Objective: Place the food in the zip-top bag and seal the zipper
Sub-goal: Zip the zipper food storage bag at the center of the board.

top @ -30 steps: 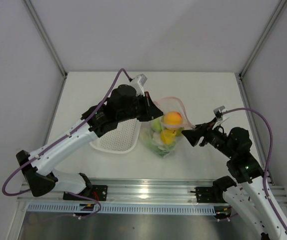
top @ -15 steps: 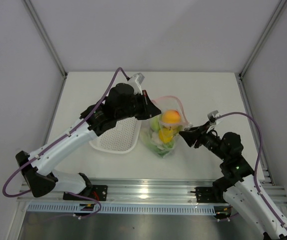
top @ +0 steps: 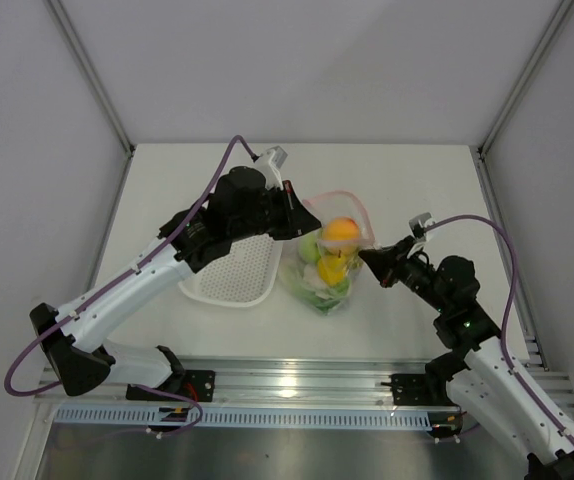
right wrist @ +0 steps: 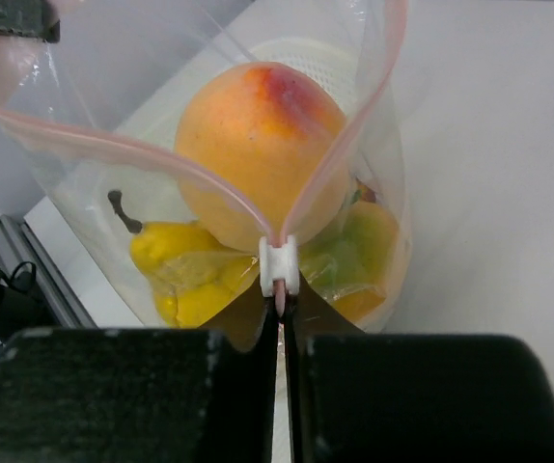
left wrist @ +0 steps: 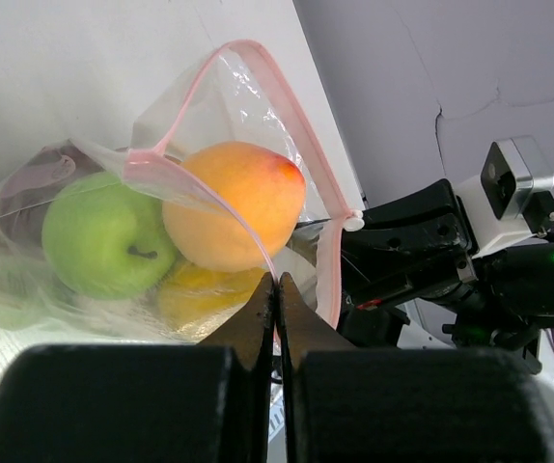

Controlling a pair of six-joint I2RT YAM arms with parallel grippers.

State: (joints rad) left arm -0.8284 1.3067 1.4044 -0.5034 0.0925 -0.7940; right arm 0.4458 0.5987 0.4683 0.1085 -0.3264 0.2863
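We see a clear bag [left wrist: 221, 96] edged by a pale pink zipper [right wrist: 113, 145] with a small white slider [right wrist: 279, 265]. Through the plastic shows an orange fruit [right wrist: 258, 135] with a red blush on top, a bright green apple [left wrist: 103, 246] with a dark stem, and a yellow fruit [right wrist: 185, 265] with a dark brown stem. The basket [top: 232, 275] is white and dotted with fine holes, and the table [top: 407, 180] is plain white. The left tool [left wrist: 277, 309] and right tool [right wrist: 279, 309] are black, and the cables [top: 222, 170] are purple.
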